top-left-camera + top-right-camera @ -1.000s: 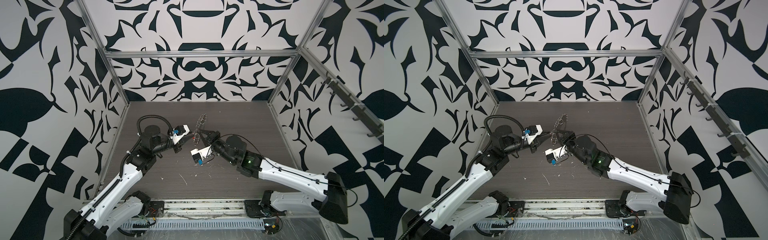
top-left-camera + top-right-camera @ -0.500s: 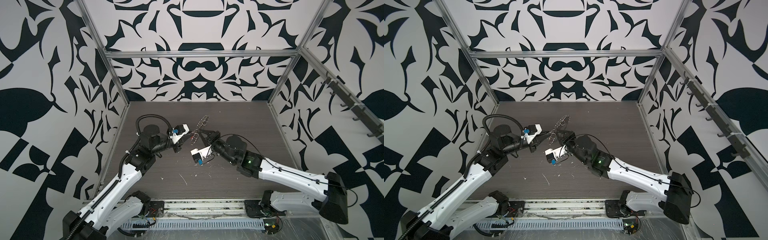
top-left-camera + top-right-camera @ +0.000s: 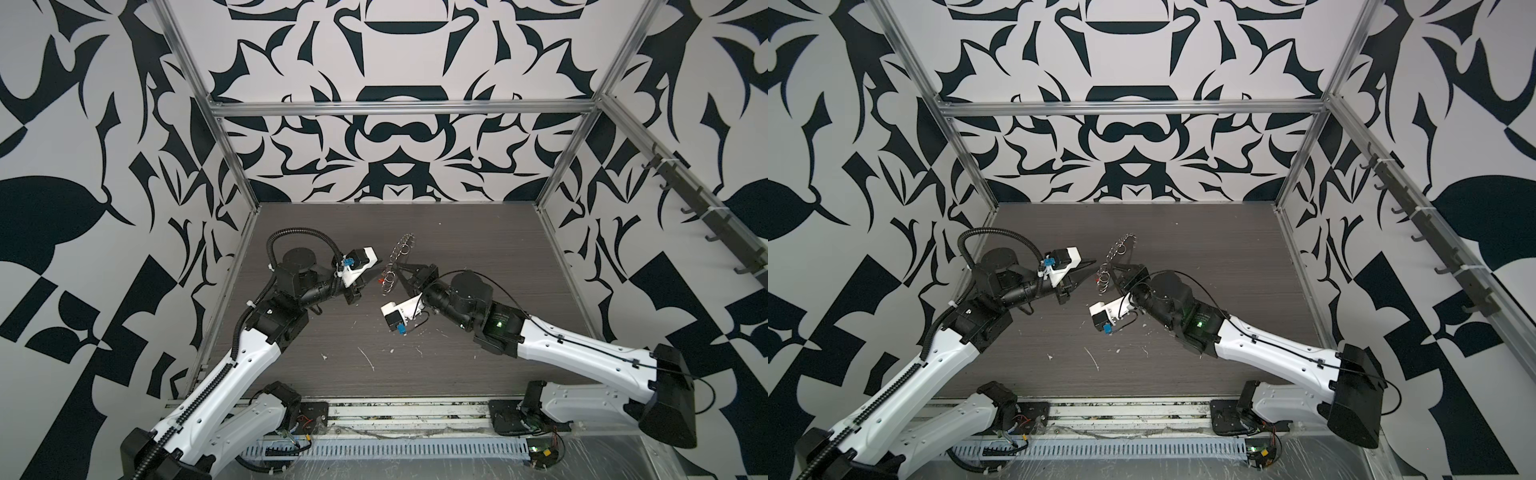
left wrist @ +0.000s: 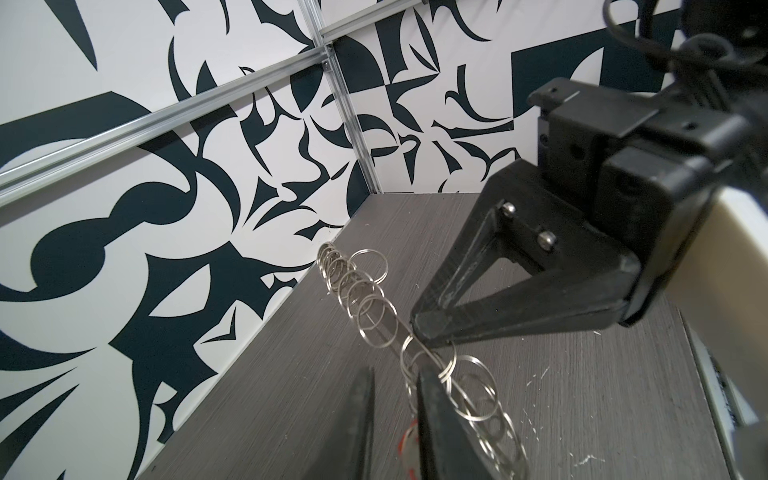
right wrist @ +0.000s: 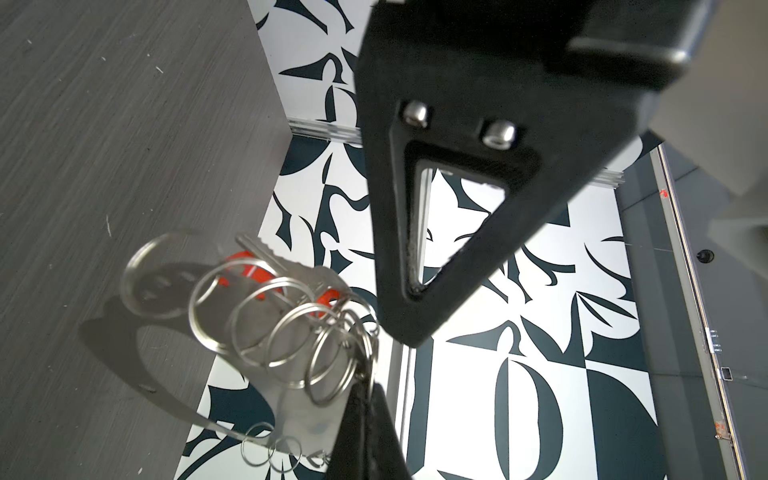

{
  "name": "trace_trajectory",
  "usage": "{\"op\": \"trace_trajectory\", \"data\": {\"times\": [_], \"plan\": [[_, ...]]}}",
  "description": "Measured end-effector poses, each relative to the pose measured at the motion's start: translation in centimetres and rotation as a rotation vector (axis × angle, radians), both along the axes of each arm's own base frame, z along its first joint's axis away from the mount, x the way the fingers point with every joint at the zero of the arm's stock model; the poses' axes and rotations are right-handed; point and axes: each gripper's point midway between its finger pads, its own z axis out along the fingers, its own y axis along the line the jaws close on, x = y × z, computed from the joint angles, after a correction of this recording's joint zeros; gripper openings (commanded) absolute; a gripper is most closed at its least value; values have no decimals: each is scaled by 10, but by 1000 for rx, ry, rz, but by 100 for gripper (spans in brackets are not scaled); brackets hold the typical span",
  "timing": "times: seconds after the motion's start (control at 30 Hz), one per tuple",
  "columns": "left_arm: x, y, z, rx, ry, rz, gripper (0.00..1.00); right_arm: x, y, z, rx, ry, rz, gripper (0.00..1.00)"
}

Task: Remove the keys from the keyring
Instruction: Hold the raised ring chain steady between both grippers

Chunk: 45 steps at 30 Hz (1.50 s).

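Note:
A chain of several linked silvery keyrings [image 3: 400, 250] [image 3: 1116, 249] [image 4: 365, 291] hangs in the air above the table. My right gripper [image 3: 395, 269] [image 3: 1115, 267] [image 5: 365, 384] is shut on a ring in the middle of the chain. From the lower rings [image 5: 291, 332] hang the keys [image 5: 291, 266] and a red tag [image 5: 245, 270] [image 3: 380, 281]. My left gripper [image 3: 376, 272] [image 3: 1093, 268] [image 4: 392, 372] stands slightly open beside those rings. One of its fingers [image 4: 432, 415] lies against a ring, and the red tag [image 4: 409, 440] shows through the gap.
The dark wood-grain table [image 3: 478, 249] carries small white flecks [image 3: 368, 359] near the front. Patterned walls and aluminium frame posts [image 3: 241, 178] close in the back and sides. A rail with hooks [image 3: 706, 216] runs along the right wall.
The left arm has shifted slightly beside the rings. The right gripper keeps its hold on the chain in the same place.

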Motion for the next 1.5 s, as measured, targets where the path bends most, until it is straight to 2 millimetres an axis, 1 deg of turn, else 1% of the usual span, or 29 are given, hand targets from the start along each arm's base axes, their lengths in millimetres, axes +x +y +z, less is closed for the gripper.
{"op": "trace_trajectory", "data": {"times": [0.2, 0.4, 0.73, 0.97, 1.07, 1.3, 1.4, 1.5], "plan": [[-1, 0, -1, -2, 9, -2, 32, -1, 0, -2, -7, 2, 4, 0], [-1, 0, 0, -4, 12, -2, 34, -1, 1, -2, -9, 3, 7, 0], [-1, 0, -5, 9, 34, -3, 31, -1, 1, -3, -16, 1, 8, 0], [2, 0, -2, 13, 39, 5, 23, -2, 1, -4, -20, 1, 13, 0], [3, 0, -2, 16, 45, 14, 23, -2, 1, -4, -20, 1, 13, 0], [3, 0, -2, 8, 61, 16, 34, -2, 1, -3, -19, 0, 12, 0], [2, 0, -1, 4, 61, 15, 36, -2, 1, -3, -19, 1, 12, 0], [1, 1, 0, 1, 60, 13, 36, -2, 1, -3, -19, 0, 10, 0]]}}
